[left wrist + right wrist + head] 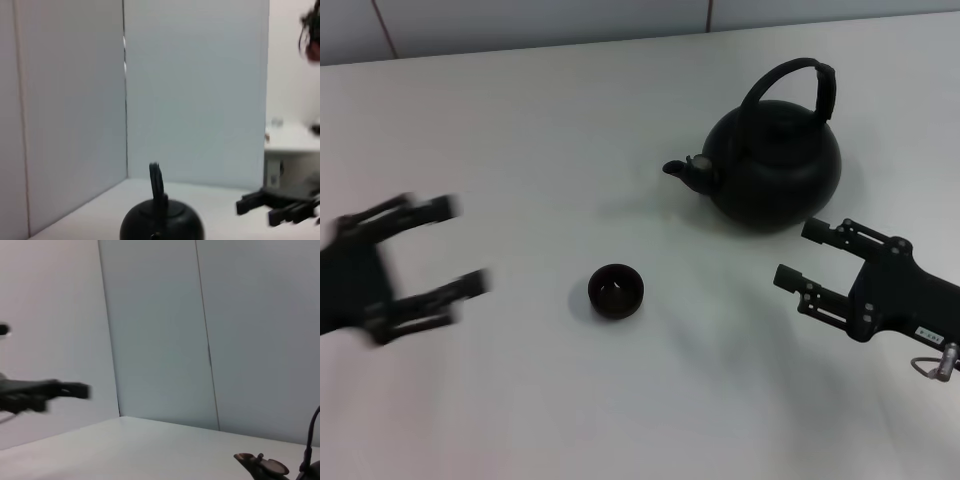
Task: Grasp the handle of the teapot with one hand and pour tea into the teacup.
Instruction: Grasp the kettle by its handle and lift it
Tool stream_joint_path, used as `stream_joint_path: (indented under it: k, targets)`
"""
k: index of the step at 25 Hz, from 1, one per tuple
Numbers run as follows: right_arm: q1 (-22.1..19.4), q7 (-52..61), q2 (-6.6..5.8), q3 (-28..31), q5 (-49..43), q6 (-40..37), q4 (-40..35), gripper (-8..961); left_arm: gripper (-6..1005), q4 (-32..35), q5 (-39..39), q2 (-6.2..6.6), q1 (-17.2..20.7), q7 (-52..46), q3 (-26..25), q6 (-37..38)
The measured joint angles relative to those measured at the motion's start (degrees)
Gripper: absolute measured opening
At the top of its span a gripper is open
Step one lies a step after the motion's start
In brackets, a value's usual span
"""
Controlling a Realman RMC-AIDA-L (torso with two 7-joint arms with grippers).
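Note:
The round black teapot (775,170) stands at the back right of the white table, its short spout pointing left and its arched black handle (810,80) upright over it. It also shows in the left wrist view (161,225), and its spout in the right wrist view (262,466). The tiny dark teacup (615,291) sits in the middle of the table, left of and nearer than the teapot. My right gripper (804,254) is open and empty just in front of the teapot. My left gripper (460,246) is open and empty at the left, well apart from the cup.
The white table (520,150) ends at a pale wall panel at the back. In the left wrist view the right gripper (270,206) shows farther off; in the right wrist view the left gripper (60,390) shows.

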Motion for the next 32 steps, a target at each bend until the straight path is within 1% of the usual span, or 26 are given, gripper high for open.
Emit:
stream_joint_path:
  k: [1, 2, 4, 5, 6, 9, 10, 14, 19, 22, 29, 32]
  targets:
    - [0.00, 0.00, 0.00, 0.00, 0.00, 0.00, 0.00, 683, 847, 0.00, 0.00, 0.00, 0.00, 0.00, 0.00, 0.00]
    - [0.02, 0.00, 0.02, 0.01, 0.03, -0.02, 0.00, 683, 847, -1.99, 1.17, 1.49, 0.90, -0.13, -3.73, 4.79]
    - [0.04, 0.00, 0.10, 0.00, 0.05, -0.11, 0.00, 683, 848, -3.45, 3.21, 2.53, 2.69, 0.85, -8.61, 8.46]
    - [0.15, 0.00, 0.18, 0.01, 0.06, -0.03, 0.09, 683, 848, -3.55, 4.66, 2.60, 3.71, 2.22, -10.75, 9.12]
    - [0.15, 0.00, 0.18, 0.01, 0.06, -0.03, 0.09, 683, 848, -3.55, 4.66, 2.60, 3.71, 2.22, -10.75, 9.12]
    - [0.53, 0.07, 0.20, 0.07, 0.06, 0.25, 0.42, 683, 849, -3.32, 7.86, 2.44, 4.39, 3.97, -12.33, 9.40]
    - [0.63, 0.19, 0.17, 0.08, 0.06, 0.26, 0.51, 683, 848, -3.26, 10.11, 2.28, 4.23, 4.23, -12.42, 9.25]
    - [0.76, 0.34, 0.11, 0.09, 0.06, 0.31, 0.53, 683, 847, -3.28, 13.09, 1.93, 4.07, 5.39, -12.45, 7.54]
    - [1.26, 0.33, 0.16, 0.09, 0.06, 0.94, 0.65, 683, 846, -3.21, 17.52, 0.68, 4.09, 7.57, -12.49, 4.10]
    - [1.50, 0.35, 0.13, 0.09, 0.06, 1.08, 0.84, 683, 846, -3.07, 20.21, 0.24, 3.86, 7.97, -12.56, 2.91]
    - [1.51, 0.43, 0.10, 0.08, 0.05, 1.42, 0.93, 682, 846, -2.70, 21.87, -0.47, 3.55, 8.31, -12.98, 1.78]
    - [1.01, -0.28, 0.29, 1.19, 0.68, 1.35, 1.71, 682, 846, -2.70, 21.89, -0.69, 3.46, 8.81, -13.62, 1.59]
